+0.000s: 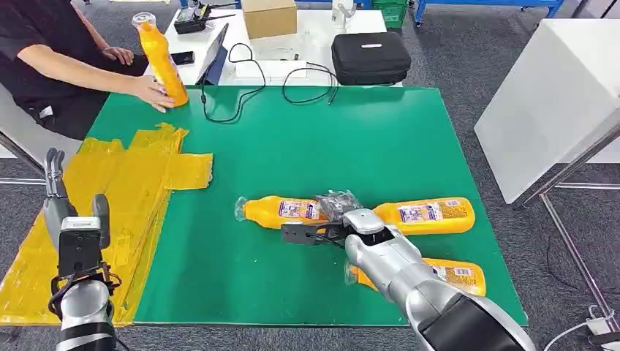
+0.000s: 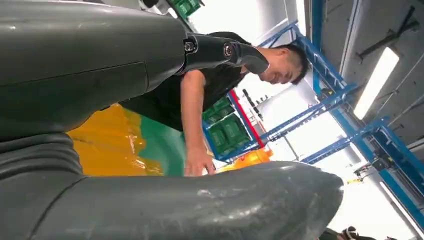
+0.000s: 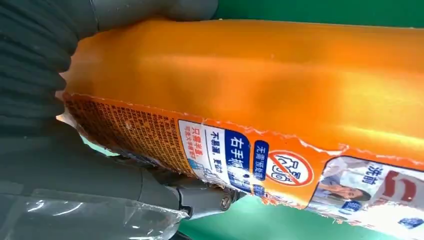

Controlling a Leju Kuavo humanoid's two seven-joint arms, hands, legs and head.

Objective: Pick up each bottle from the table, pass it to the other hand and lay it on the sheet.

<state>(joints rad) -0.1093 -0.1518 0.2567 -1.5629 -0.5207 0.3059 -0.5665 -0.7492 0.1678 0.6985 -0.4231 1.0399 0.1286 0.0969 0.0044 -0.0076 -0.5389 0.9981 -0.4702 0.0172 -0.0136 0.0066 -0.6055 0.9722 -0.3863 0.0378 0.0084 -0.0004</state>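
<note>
The bottle point(image 1: 281, 211) in hand is the orange one lying on its side near the middle of the green table point(image 1: 409, 139), cap end toward the yellow sheet point(image 1: 124, 197). The right hand point(image 1: 333, 219) sits over its base end, and the right wrist view has thumb and fingers point(image 3: 200, 197) on opposite sides of the bottle's body, so I judge them grasping it, still on the table. This looks like the pick-up step; next comes a lift, then a swing left to meet the left hand point(image 1: 62, 212), which stands raised over the sheet with fingers point(image 1: 53, 172) straight, released and holding nothing. A second bottle point(image 1: 424, 216) lies just beside the right hand, nearly end to end with the first, and a third point(image 1: 457, 274) lies close under the forearm; either could be knocked on the lift. At the far corner a person's hand point(image 1: 150, 91) steadies an upright bottle point(image 1: 161, 62), well apart from the work
</note>
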